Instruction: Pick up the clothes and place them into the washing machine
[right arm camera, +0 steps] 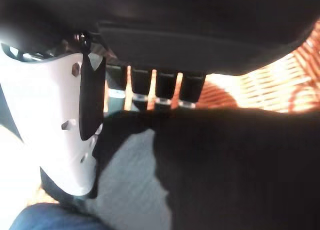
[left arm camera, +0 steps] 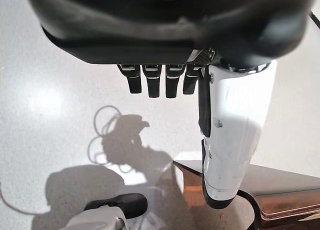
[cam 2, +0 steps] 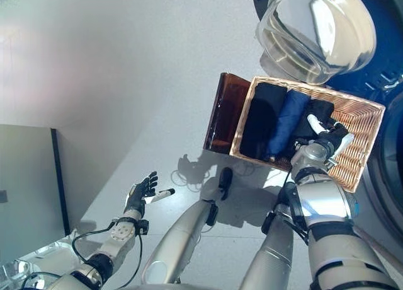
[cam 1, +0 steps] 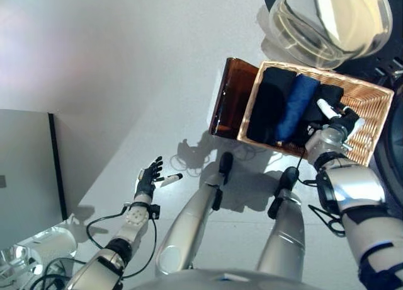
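Note:
The wicker basket (cam 1: pixel 371 94) rests on a dark brown box (cam 1: pixel 230 94) beside the washing machine. In it lie a black garment (cam 1: pixel 271 107), a rolled blue garment (cam 1: pixel 296 107) and another black garment (cam 1: pixel 327 96). My right hand (cam 1: pixel 340 123) is inside the basket over that second black garment, fingers straight, tips touching the dark cloth (right arm camera: pixel 240 165); its white-covered thumb (right arm camera: pixel 50 130) stands beside them. My left hand (cam 1: pixel 148 176) hangs open and empty over the floor at the lower left, thumb (left arm camera: pixel 230 140) extended.
The washing machine's round glass door (cam 1: pixel 327 19) stands open above the basket, with the dark machine front (cam 2: pixel 384 50) to the right. A grey cabinet (cam 1: pixel 25 170) stands at the left. Pale floor (cam 1: pixel 126 82) stretches between.

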You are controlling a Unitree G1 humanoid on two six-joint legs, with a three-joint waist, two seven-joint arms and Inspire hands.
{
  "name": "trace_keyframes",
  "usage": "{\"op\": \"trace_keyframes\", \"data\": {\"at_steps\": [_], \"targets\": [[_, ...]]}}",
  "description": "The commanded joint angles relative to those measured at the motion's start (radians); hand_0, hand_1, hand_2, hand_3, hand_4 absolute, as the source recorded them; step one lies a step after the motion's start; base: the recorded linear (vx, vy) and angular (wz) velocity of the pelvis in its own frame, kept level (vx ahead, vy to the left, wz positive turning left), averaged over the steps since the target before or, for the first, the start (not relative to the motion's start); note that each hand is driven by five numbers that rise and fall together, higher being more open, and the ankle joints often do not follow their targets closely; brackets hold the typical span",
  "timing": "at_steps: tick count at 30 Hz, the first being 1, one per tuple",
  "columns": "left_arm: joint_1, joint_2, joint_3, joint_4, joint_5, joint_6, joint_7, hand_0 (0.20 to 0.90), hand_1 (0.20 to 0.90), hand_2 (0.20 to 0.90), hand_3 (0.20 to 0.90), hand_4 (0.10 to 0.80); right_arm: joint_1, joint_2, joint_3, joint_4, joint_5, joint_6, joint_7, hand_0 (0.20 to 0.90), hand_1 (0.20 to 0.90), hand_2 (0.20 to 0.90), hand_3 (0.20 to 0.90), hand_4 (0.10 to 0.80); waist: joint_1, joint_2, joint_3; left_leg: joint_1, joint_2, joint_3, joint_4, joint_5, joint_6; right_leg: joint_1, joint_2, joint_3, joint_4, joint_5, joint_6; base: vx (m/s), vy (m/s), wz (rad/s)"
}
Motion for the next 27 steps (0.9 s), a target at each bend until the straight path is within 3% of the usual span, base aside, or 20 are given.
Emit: {"op": "trace_keyframes", "data": {"at_steps": [1, 11, 12, 16, 27], "targets": [[0.028, 0.019, 0.028, 0.032, -0.023, -0.041, 0.032, 0.9, 0.9, 0.9, 0.9, 0.8, -0.035, -0.063, 0.022, -0.032, -0.002, -0.05, -0.007, 0.2, 0.2, 0.2, 0.2, 0.3, -0.005, 0.057, -0.013, -0.042, -0.009, 0.008, 0.033, -0.082, -0.08, 0.048, 0.035, 0.025, -0.022, -0.05, -0.041, -0.001, 0.014, -0.1], [0.035, 0.019, 0.025, 0.037, -0.019, -0.041, 0.029, 0.9, 0.9, 0.9, 0.9, 0.8, -0.021, -0.073, -0.008, -0.055, 0.024, -0.068, -0.007, 0.2, 0.2, 0.2, 0.2, 0.3, -0.014, 0.059, -0.026, -0.014, -0.004, 0.025, 0.014, -0.079, -0.077, 0.061, 0.044, 0.044, -0.036, -0.041, -0.041, -0.003, 0.007, -0.04], [0.036, 0.019, 0.025, 0.036, -0.021, -0.042, 0.029, 0.9, 0.9, 0.9, 0.9, 0.8, -0.017, -0.075, -0.012, -0.062, 0.028, -0.072, -0.009, 0.2, 0.2, 0.2, 0.2, 0.3, -0.019, 0.06, -0.023, -0.02, -0.001, 0.033, 0.009, -0.052, -0.073, 0.055, 0.044, 0.04, -0.045, -0.011, -0.046, -0.101, 0.027, -0.13], [0.036, 0.016, 0.028, 0.047, -0.028, -0.042, 0.023, 0.9, 0.9, 0.9, 0.9, 0.8, 0.021, -0.075, -0.053, -0.1, 0.074, -0.101, 0.003, 0.2, 0.2, 0.2, 0.2, 0.3, -0.037, 0.054, -0.031, 0.011, 0.004, 0.042, -0.011, -0.05, -0.073, 0.081, 0.048, 0.047, -0.067, 0.0, -0.041, -0.017, 0.018, -0.14], [0.064, -0.014, 0.043, 0.083, -0.099, -0.049, -0.007, 0.9, 0.9, 0.9, 0.9, 0.8, 0.185, 0.035, -0.175, -0.316, 0.242, -0.216, 0.049, 0.2, 0.2, 0.2, 0.2, 0.3, -0.113, 0.011, -0.044, 0.099, 0.022, 0.06, -0.075, -0.04, -0.071, 0.155, 0.079, 0.07, -0.142, 0.022, -0.038, 0.009, -0.012, -0.17]]}}
